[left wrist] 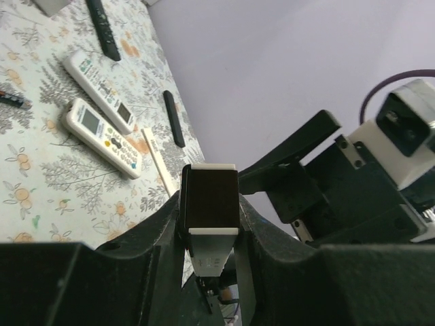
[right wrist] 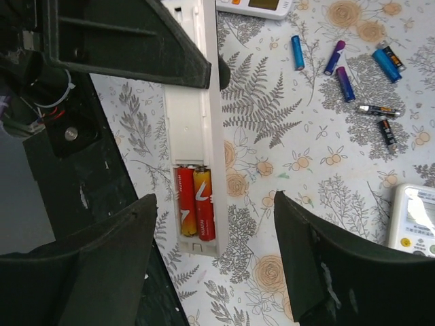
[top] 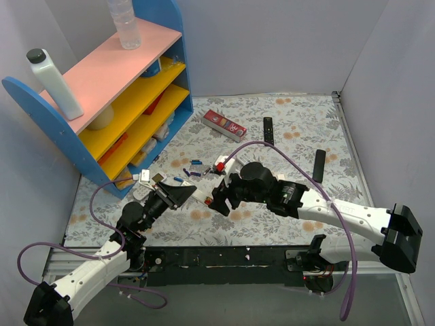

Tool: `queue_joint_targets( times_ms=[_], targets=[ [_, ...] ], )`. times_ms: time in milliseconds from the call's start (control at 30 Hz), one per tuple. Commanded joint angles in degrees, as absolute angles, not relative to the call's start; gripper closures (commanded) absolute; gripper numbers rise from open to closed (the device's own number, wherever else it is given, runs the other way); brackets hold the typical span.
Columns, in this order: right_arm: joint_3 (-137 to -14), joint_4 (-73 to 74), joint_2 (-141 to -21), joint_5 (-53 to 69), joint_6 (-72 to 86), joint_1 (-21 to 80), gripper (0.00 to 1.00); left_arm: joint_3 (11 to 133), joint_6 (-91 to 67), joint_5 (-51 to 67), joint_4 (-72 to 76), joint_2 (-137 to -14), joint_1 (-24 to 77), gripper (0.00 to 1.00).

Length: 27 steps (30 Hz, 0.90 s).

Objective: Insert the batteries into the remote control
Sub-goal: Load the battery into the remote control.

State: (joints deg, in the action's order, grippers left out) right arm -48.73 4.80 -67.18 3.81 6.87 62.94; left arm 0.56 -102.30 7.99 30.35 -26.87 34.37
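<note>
My left gripper [left wrist: 211, 212] is shut on the slim silver-white remote control [left wrist: 212, 202] and holds it off the table, end toward the camera. In the right wrist view the remote [right wrist: 192, 122] shows its back with the battery bay open. Two red-and-orange batteries [right wrist: 196, 202] lie side by side in the bay. My right gripper [right wrist: 214, 204] is open and empty, its fingers spread to either side of that bay, just above it. Several loose batteries [right wrist: 345, 83] with blue, purple and dark wraps lie on the floral tabletop beyond. In the top view both grippers meet near the table's front centre [top: 200, 195].
Two wider white remotes with button pads [left wrist: 102, 136] lie on the table, with a thin white strip [left wrist: 158, 163] beside them. Two black remotes [top: 268, 130] [top: 319, 165] and a red box [top: 225, 125] lie farther back. A blue shelf unit [top: 115, 102] stands at the back left.
</note>
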Motion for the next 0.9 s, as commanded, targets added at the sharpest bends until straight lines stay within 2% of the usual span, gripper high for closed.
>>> queue_joint_targets(
  times_ms=[0,200,333,400,500,633,667,700,800,867],
  targets=[
    [-47.37,0.61,-68.03,7.73,8.52,62.14,0.25,-8.35,-103.62,11.16,37.16,-26.02,34.54,1.00],
    [-45.71,-4.21,-68.73,12.82,10.45,59.42,0.33,-8.44,-103.27,14.23,41.91,-26.10,34.63,1.00],
    [-44.91,-5.80,-68.38,16.69,11.60,57.14,0.49,-8.79,-102.57,15.99,45.17,-26.89,34.63,1.00],
    [-44.56,-6.50,-68.20,19.49,12.04,56.17,0.53,-8.96,-102.04,17.14,47.62,-27.59,34.63,1.00],
    [-44.03,-7.12,-68.03,23.01,13.09,54.58,0.67,-9.32,-101.34,18.71,50.87,-28.83,34.63,1.00],
    [-44.21,-6.60,-68.20,24.61,13.36,53.70,0.65,-9.23,-100.99,19.42,52.47,-30.23,34.63,1.00],
    [-44.73,-6.33,-68.29,24.61,13.10,53.70,0.62,-8.97,-100.90,19.25,52.21,-30.32,34.63,1.00],
    [-45.08,-5.81,-68.20,24.26,12.75,53.70,0.52,-8.88,-100.99,18.90,50.64,-30.58,34.63,1.00],
    [-47.02,-2.29,-68.03,21.98,10.03,53.70,0.36,-7.56,-101.07,16.44,43.89,-30.67,34.63,1.00],
    [-47.81,-0.27,-67.94,20.05,8.10,54.14,0.32,-6.77,-101.34,14.33,40.27,-30.67,34.63,1.00]
  ],
)
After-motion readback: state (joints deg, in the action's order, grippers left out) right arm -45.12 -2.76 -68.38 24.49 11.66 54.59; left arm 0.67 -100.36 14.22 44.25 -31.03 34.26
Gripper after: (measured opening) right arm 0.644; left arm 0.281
